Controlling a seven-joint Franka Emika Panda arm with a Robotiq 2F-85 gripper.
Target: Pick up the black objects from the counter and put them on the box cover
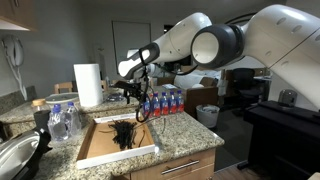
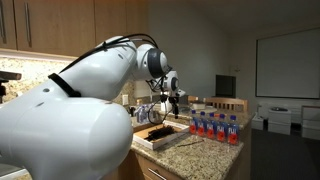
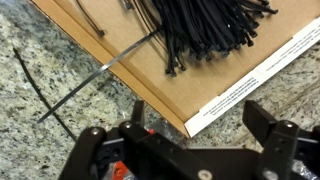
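Speckled granite counter (image 3: 30, 140) runs under everything, with wooden cabinet fronts (image 1: 190, 165) below it in an exterior view. At the bottom of the wrist view the gripper (image 3: 195, 110) has its jaws spread wide with nothing between them (only granite and the white rim of the tray show in the gap).

Just beyond the fingertips lies the box cover (image 3: 150, 80), a shallow cardboard tray with a brown floor and a printed white rim, seen corner-on. On its floor, near the top of that view, the black pieces (image 3: 205, 25) lie heaped in a thick bundle of thin straight strips, with some ends fanning towards the rim. A loose strand (image 3: 125, 57) lies slanted across the cover's edge, partly on the cardboard and partly on the granite. A second strand (image 3: 35, 85), thin and curved, rests on the counter beside the cover.

In both exterior views the gripper (image 1: 135, 95) hangs above the cover (image 2: 150, 141), apart from it, by the corner nearest the bottles.

Farther out, a row of small bottles (image 1: 165, 102) with blue caps and red labels stands on the counter past the tray. A paper towel roll (image 1: 88, 85) stands upright behind it, clear plastic bottles (image 1: 62, 120) stand beside it, and a round metal bowl (image 1: 10, 155) sits at the near corner.
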